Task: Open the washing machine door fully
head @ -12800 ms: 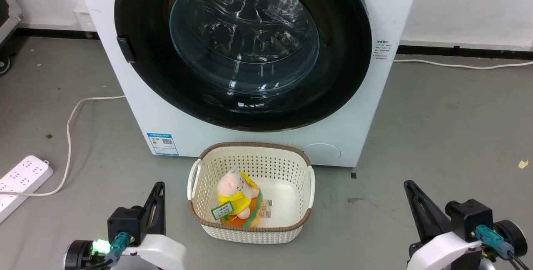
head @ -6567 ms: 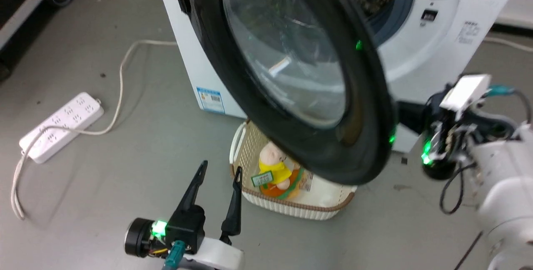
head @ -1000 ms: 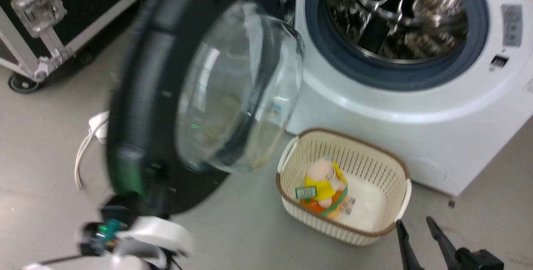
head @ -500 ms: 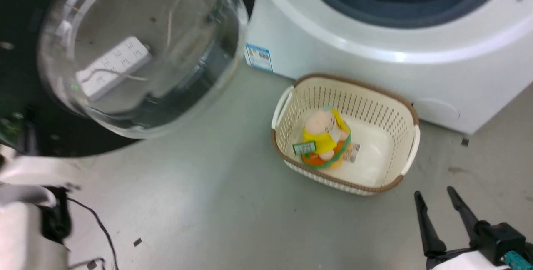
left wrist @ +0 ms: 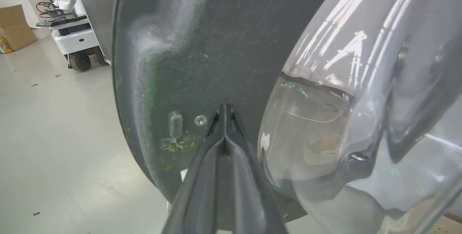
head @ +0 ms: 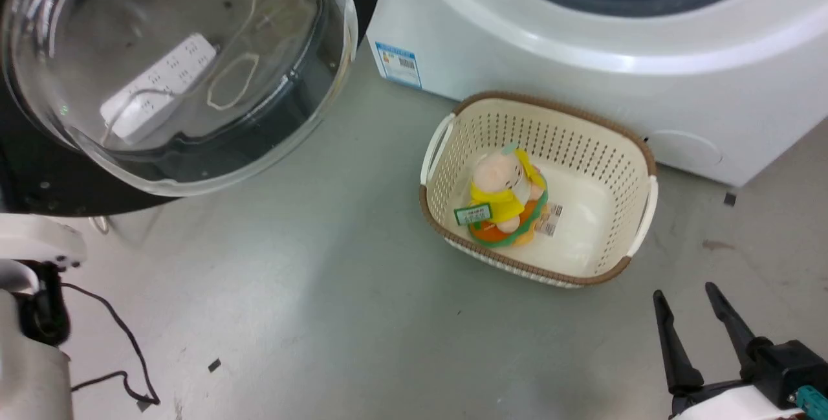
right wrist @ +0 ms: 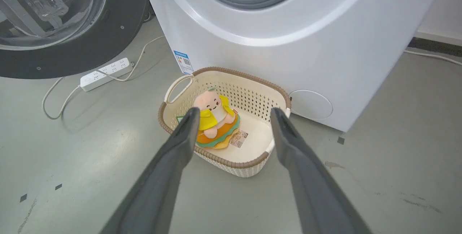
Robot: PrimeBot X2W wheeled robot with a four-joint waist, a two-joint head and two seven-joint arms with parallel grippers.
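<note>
The washing machine stands before me with its drum mouth uncovered. The washing machine door hangs well out from the machine's front on my left, glass bowl bulging toward me. I judge it wide open, though perhaps not yet at the hinge's stop. A cream basket holding a plush toy sits on the floor just before the machine's lower front, apart from the door.

My left gripper is closed, fingers pressed together with nothing between them. Its tips are at the door's dark inner face, beside the glass bowl and next to a small screw. Whether they touch or just miss the face I cannot tell. My right gripper is spread wide and empty, on the far side of the basket from the machine.

To finish well, I should press with the closed tips on the black rim, never the glass. I should follow the door's arc about its hinge rather than shove straight, ease off as resistance rises, and keep my forearm clear of the rim.
</note>
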